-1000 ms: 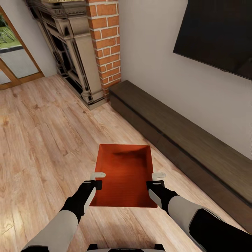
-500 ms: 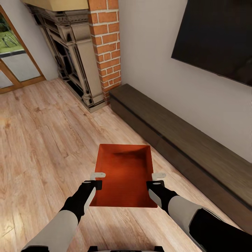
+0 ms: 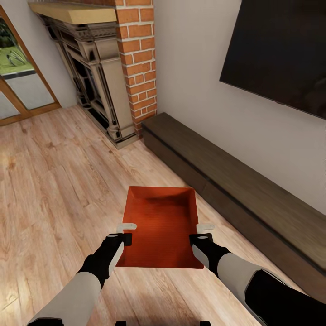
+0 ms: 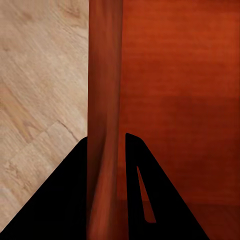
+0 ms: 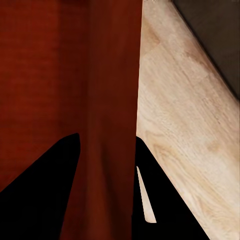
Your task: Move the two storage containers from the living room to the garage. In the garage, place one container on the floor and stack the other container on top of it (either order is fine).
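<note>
The robot is holding one orange-red storage container (image 3: 160,226) out in front of its trunk, above the light wood plank floor (image 3: 54,181) of the living room. The left gripper (image 3: 126,232) is pinching the container's left wall, one finger outside and one inside, as the left wrist view is showing with the wall (image 4: 104,125) running between the two dark fingers. The right gripper (image 3: 204,231) is likewise clamping the right wall (image 5: 112,125), its jaws closed on that wall. The open top is facing up and the bin is looking empty. Ahead to the left are standing a brick chimney (image 3: 138,59) and a dark fireplace (image 3: 93,86); a low dark cabinet (image 3: 235,190) is running along the wall under a wall TV (image 3: 280,50). No writing or labels are readable anywhere.
</note>
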You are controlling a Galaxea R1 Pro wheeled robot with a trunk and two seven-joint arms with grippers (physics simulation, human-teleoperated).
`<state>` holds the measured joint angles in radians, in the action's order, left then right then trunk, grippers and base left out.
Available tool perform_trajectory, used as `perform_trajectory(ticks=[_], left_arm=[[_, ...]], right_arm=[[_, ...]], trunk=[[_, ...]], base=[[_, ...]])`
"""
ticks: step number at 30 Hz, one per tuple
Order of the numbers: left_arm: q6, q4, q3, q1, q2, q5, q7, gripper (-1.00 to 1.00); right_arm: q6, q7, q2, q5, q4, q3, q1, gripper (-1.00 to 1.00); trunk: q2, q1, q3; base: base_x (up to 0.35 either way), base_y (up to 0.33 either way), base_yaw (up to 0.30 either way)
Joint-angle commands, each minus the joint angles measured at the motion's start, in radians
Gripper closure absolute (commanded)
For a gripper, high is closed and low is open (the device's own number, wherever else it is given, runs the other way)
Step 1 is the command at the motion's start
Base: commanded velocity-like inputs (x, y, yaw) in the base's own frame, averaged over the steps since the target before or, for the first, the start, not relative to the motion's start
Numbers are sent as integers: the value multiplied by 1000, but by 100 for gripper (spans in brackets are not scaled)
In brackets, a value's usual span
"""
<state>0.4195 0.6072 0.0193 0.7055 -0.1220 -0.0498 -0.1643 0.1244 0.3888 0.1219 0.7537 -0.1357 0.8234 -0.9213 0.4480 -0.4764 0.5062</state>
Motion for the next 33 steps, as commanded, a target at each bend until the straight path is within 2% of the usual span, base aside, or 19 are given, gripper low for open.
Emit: perform_trajectory(ticks=[1,7,33], left_arm=[[5,-1,7,0,-11,7,2,100],[5,-1,7,0,-11,7,2,100],[5,0,7,0,-11,7,2,100]], right_arm=[[-48,2,4,-19,-19,46,-1,100],[-48,5,5,-19,-19,45,-1,100],[-49,5,5,-19,-19,46,-1,100]], trunk=[[-6,3,-4],[-48,26,-32],[-48,26,-71]], base=[[0,0,0],[0,0,0],[0,0,0]])
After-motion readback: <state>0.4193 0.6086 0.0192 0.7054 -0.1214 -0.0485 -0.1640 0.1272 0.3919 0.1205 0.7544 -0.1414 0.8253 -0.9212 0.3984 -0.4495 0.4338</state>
